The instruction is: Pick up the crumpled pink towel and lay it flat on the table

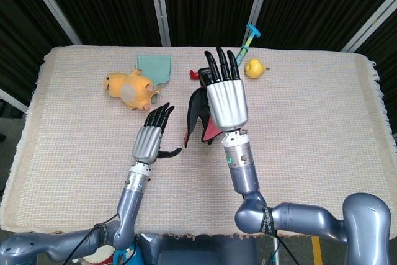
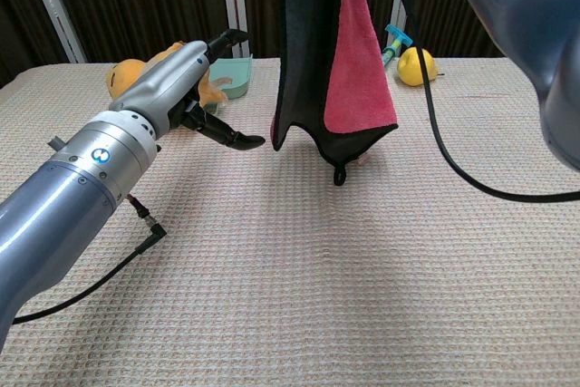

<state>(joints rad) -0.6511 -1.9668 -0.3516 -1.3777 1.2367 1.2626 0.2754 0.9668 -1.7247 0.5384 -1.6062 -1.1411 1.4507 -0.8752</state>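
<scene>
The right hand (image 1: pixel 226 98) is raised above the middle of the table (image 1: pixel 322 134), back facing the head camera, fingers pointing toward the far edge. The towel (image 2: pixel 331 61) hangs from it, grasped at the top; the grip point itself is hidden behind the hand in the head view and lies above the frame in the chest view. The towel is pink on one face and black on the other, and it drapes in long vertical folds. In the chest view its lowest tip, carrying a small black loop, is at or just above the tabletop; contact cannot be confirmed. The left hand (image 2: pixel 195 88) holds nothing: fingers extended and apart, thumb stretched sideways toward the towel's left edge, near it but not touching. It sits above the table to the left of the towel. Behind the left hand, toward the far edge, lies a yellow stuffed toy (image 1: pixel 127 88), with a teal dustpan (image 1: pixel 155 66) just beside it. A yellow pear-shaped object (image 1: pixel 252 67) rests on the far side of the table, right of the towel, with a teal-handled tool (image 1: pixel 248 35) beside it. A small red object (image 1: pixel 193 74) lies near the far edge behind the right hand.
</scene>
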